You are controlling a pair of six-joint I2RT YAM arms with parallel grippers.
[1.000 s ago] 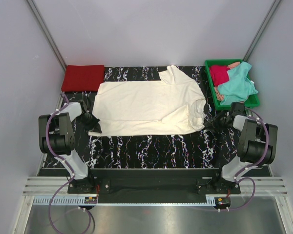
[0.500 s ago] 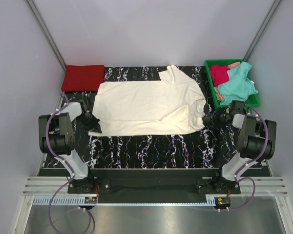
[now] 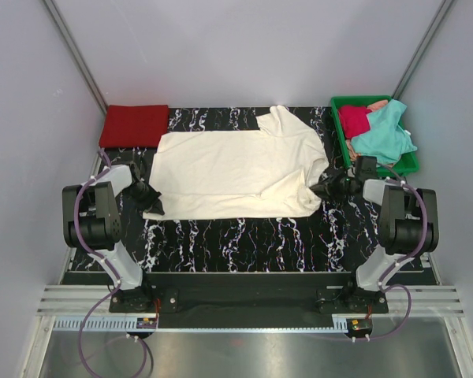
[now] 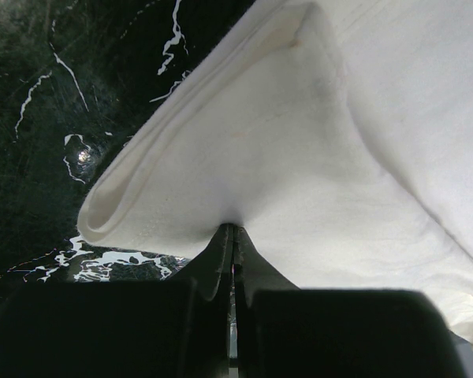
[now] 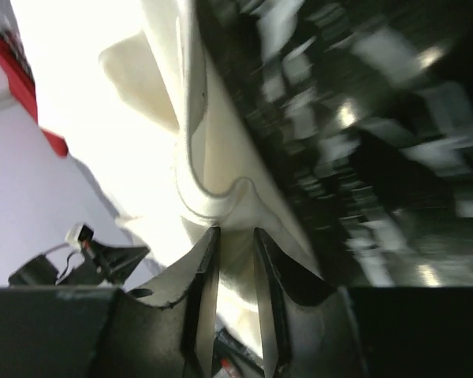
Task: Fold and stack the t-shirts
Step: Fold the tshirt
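Over at the far left a red t-shirt (image 3: 134,125) lies folded on the corner of the marbled surface (image 3: 244,232). Next to it the cream-white t-shirt (image 3: 236,169) is spread flat across the middle. The left hand (image 4: 233,228) is clenched tight on its near-left hem corner, with cloth puckering out of the pinch.

At the shirt's right edge the right hand (image 5: 235,236) has a ridge of cream cloth between its two fingers. A narrow gap shows there, and I cannot tell whether it really grips. Further right the green tray (image 3: 343,142) holds the crimson t-shirt (image 3: 352,120) and the teal t-shirt (image 3: 382,134).

The worry, to my eye, is that right side. If only the raised ridge is caught, or nothing firmly, a lift would let that edge slip while the left corner rises, and the fold would go crooked.

Compared with a second ago, the right arm has come in toward the shirt and further up the surface, nudging that edge inward. The left arm has stayed put
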